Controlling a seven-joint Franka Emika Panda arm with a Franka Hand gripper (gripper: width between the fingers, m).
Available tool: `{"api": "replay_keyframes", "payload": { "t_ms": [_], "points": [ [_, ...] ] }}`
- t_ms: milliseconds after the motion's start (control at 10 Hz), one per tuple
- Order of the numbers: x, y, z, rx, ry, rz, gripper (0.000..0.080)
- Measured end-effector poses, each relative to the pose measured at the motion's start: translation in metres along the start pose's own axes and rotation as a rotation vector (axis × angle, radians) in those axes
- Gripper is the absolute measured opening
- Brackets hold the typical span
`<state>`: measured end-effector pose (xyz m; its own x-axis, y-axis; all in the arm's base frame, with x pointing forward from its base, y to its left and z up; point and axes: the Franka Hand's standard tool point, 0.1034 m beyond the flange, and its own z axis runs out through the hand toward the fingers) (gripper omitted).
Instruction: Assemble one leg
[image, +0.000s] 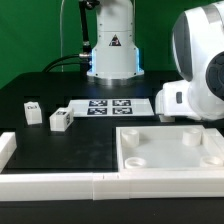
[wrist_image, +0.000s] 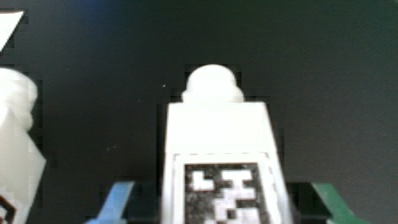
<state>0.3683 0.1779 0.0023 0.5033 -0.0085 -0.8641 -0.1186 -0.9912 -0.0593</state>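
Note:
In the wrist view a white leg (wrist_image: 222, 150) with a rounded peg at its far end and a black-and-white tag on its upper face lies between the fingers of my gripper (wrist_image: 226, 203). The blue fingertip (wrist_image: 121, 203) and the green fingertip (wrist_image: 333, 203) stand on either side of it, and the gripper is closed on the leg. In the exterior view the gripper is hidden behind the arm's white body (image: 200, 70). Two more legs (image: 60, 120) (image: 32, 110) lie at the exterior view's left.
The large white tray-like piece with round corner sockets (image: 170, 160) lies at the front right. The marker board (image: 110, 107) lies mid-table. A white rail (image: 60, 185) runs along the front edge. Another white part (wrist_image: 15, 130) lies beside the leg in the wrist view.

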Motion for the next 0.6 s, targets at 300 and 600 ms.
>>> {"api": "replay_keyframes", "payload": {
  "t_ms": [300, 600],
  "points": [
    [0.0000, 0.0000, 0.0000, 0.000, 0.000, 0.000, 0.0285],
    [-0.0034, 0.0014, -0.0082, 0.002, 0.013, 0.001, 0.0287]
  ]
}}
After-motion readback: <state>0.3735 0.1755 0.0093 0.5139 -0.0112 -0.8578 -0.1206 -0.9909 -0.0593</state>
